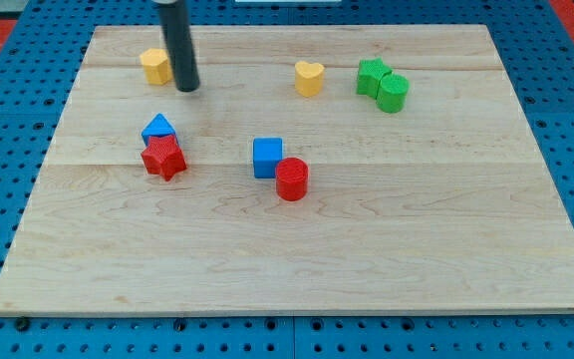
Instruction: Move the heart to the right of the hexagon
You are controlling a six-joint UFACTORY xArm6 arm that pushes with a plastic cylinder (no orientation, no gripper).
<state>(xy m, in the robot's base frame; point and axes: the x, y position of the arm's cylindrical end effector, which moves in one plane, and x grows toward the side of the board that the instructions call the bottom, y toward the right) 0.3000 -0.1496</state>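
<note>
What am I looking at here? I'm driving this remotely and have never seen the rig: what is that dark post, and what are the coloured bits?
The dark post is the arm's rod; it has no hand and holds nothing. Its lower end, my tip, slides along the wooden board and pushes blocks. There is one camera, looking down at the board from its near edge. My tip sits at the view's top left, just right of the yellow hexagon. The yellow heart lies further right, with a green star and green cylinder touching beyond it. Mid-board are a blue triangle against a red star, and a blue cube against a red cylinder.
</note>
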